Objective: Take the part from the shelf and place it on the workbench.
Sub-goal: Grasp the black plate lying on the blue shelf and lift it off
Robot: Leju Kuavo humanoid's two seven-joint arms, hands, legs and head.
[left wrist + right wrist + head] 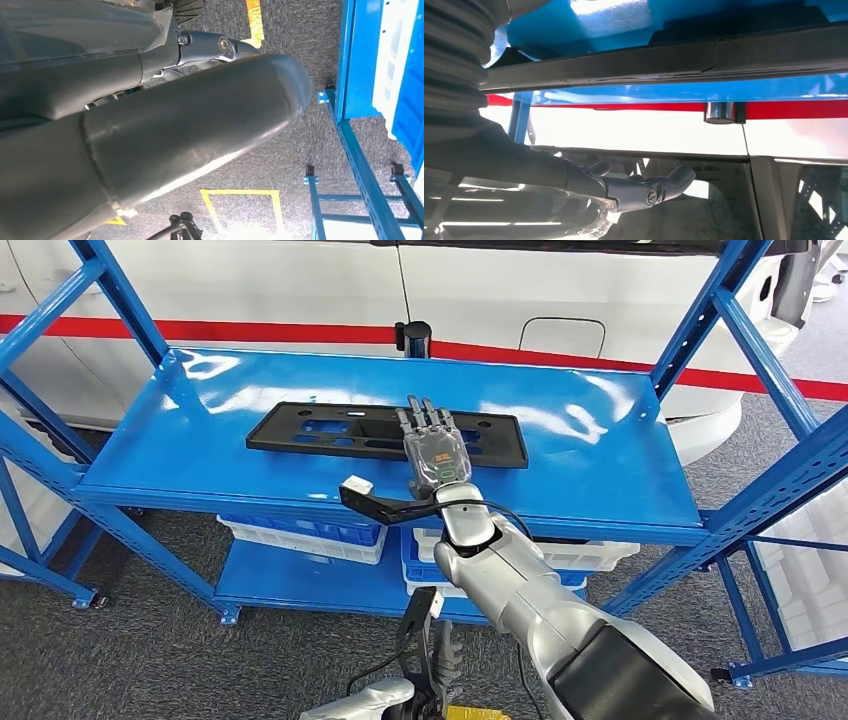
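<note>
My right hand (436, 452) lies flat over the part (330, 434), fingers straight and side by side, palm down, reaching across its near edge toward the middle. Nothing is pinched yet; the fingers are well clear above the plastic. In the right wrist view the thumb (674, 179) stands off from the part's long edge (664, 60), so the hand is not closed on anything. I hold it flat, I think, because the part is a thin, long black plate lying flush on the shelf (620, 475): there is no lip to hook from above, so I likely need to drag it toward the front edge, or slip the thumb under it, before I can grip.

The part sits lengthwise in the middle of the blue shelf, well back from the front lip, which is why my arm stretches so far forward.

My left hand (425, 695) hangs low by my body, out of the work; whether its fingers are curled or spread I cannot tell.

Below the shelf are white and blue bins (300, 535).
</note>
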